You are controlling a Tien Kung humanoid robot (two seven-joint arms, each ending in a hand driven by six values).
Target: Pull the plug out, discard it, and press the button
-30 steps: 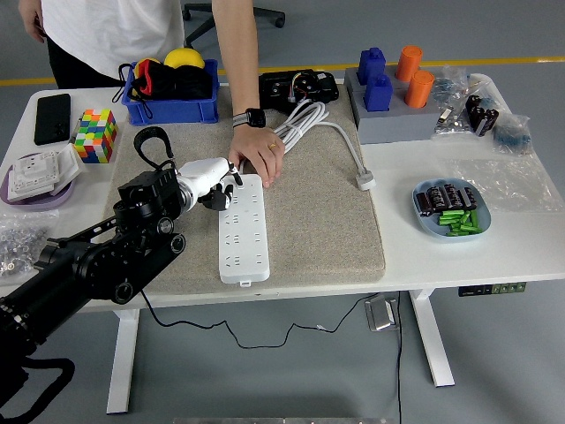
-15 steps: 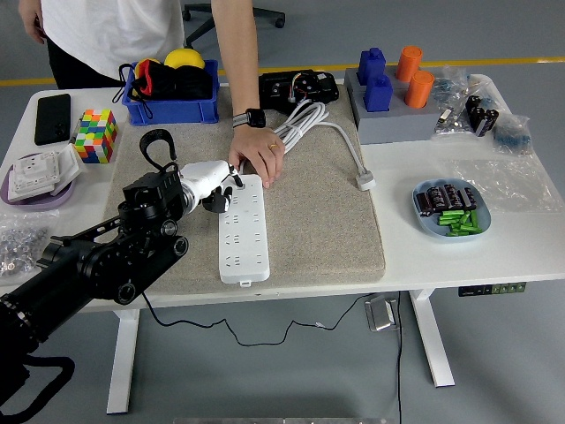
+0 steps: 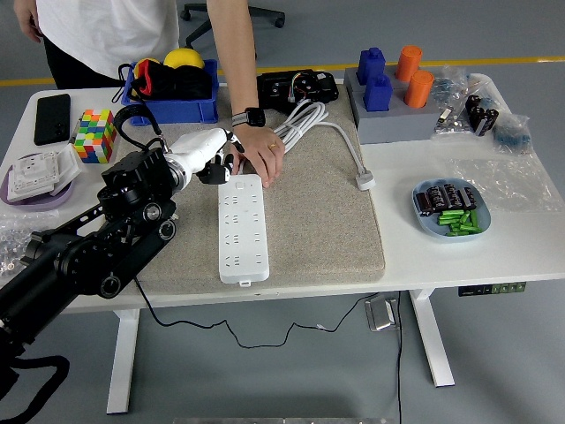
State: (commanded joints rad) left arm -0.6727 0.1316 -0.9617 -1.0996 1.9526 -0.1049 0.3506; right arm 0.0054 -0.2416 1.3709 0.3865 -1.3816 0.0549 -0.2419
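Observation:
A white power strip [image 3: 240, 231] lies lengthwise on the beige mat [image 3: 309, 221]. My left hand [image 3: 208, 156], white with a black arm, is above the strip's far left corner. Its fingers are curled on a small black plug [image 3: 217, 173], held just clear of the strip. A person's hand [image 3: 262, 159] with a watch presses on the strip's far end. The strip's white cable [image 3: 305, 119] coils behind it and ends in a white plug [image 3: 365, 183] on the mat's right edge. My right arm is out of view.
A blue bin [image 3: 173, 108], a colour cube [image 3: 95, 134], a black phone [image 3: 51, 117] and a purple tray [image 3: 35, 196] are at the left. A black box [image 3: 297, 87], a grey block with blue and orange pegs [image 3: 388, 124] and a blue plate [image 3: 446, 231] are at the right.
My left hand has risen and moved back and left, lifting the black plug off the strip's left side. The person's hand stays on the strip's far end.

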